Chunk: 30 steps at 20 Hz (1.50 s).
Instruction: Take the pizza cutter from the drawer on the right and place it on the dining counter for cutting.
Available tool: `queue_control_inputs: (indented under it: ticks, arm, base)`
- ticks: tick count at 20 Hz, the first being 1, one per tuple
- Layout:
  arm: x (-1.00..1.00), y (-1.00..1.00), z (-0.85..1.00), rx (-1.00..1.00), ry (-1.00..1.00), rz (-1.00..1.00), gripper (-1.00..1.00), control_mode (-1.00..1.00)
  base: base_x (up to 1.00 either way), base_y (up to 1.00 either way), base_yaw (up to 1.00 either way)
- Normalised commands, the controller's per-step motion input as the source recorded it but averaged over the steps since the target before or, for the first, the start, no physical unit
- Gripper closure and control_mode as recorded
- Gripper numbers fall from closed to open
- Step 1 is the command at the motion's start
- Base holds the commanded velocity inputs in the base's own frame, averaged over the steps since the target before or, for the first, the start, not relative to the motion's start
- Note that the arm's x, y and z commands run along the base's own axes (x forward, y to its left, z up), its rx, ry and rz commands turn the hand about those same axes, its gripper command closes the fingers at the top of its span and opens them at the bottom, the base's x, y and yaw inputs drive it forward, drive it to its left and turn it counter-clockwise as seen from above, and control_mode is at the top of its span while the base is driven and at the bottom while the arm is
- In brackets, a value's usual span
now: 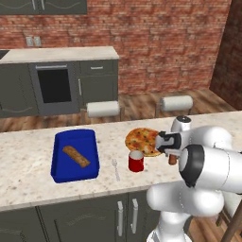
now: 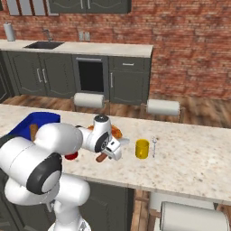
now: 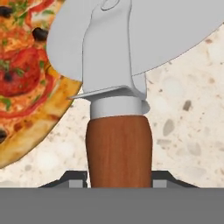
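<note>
Pizza cutter [image 3: 118, 144] (reddish-brown wooden handle, grey round blade) sits pinched in the gripper [image 3: 118, 181] jaws.

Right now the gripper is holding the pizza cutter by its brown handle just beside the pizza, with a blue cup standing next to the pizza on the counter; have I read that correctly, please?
Nearly. The cup next to the pizza is red, not blue, as the left base view shows. The rest holds: the gripper holds the pizza cutter by its brown handle just beside the pizza, over the counter.
</note>
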Motion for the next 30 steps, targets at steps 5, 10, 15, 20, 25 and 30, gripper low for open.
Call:
queue_control_inputs:
  ticks: [5,10,15,20,25,30]
  arm:
    - [0.06,0.0,0.0,0.0,0.0,0.0,-1.0,-1.0]
    - [0.0,0.0,0.0,0.0,-0.01,0.0,-1.0,-1.0]
    - [-0.03,0.0,0.26,0.0,-0.06,0.01,-1.0,-1.0]
    - [-0.16,-0.01,0.71,0.0,-0.03,0.0,-1.0,-1.0]
    - [-0.28,-0.05,0.79,0.0,0.0,0.0,-1.0,-1.0]
    - [-0.56,-0.23,0.74,0.0,0.01,-0.01,-1.0,-1.0]
  base:
    - [0.0,0.0,0.0]
    - [0.0,0.0,0.0]
    - [0.0,0.0,0.0]
    - [0.0,0.0,0.0]
    - [0.0,0.0,0.0]
    - [0.0,0.0,0.0]
